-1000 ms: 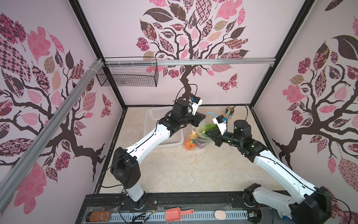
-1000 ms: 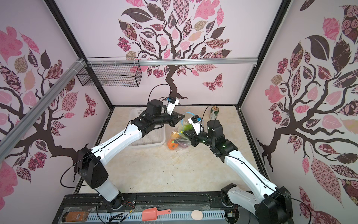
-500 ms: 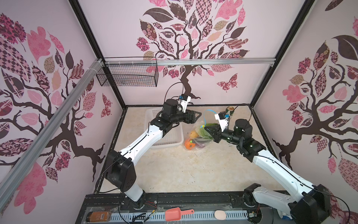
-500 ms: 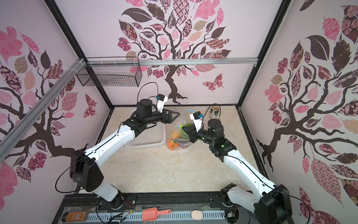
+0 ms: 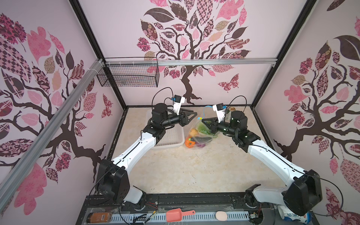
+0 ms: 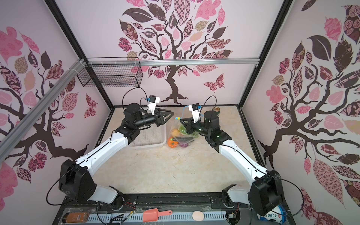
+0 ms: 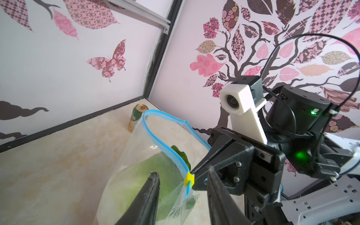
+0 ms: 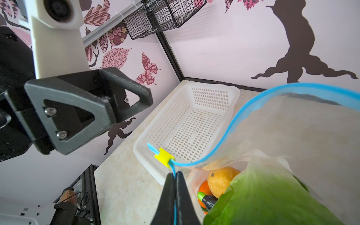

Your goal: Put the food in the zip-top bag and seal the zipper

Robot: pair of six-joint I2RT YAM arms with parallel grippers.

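The left gripper (image 5: pixel 191 116) is moving in on the slider, half open, empty. The right gripper (image 8: pixel 175 175) pinches the zipper (image 8: pixel 233 120) of the bag (image 8: pixel 302 136), food (image 8: pixel 263 194) just below it. Zipping comes next.

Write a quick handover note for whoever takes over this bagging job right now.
Right gripper: shut on the end of the zipper, just beside the yellow slider, holding the mouth of the zip-top bag up.
Left gripper: open, empty, near the slider.
Done: food is in the bag; white basket looks empty.
Left: the mouth gapes open. Probably take the slider with the left gripper and run it along the strip.
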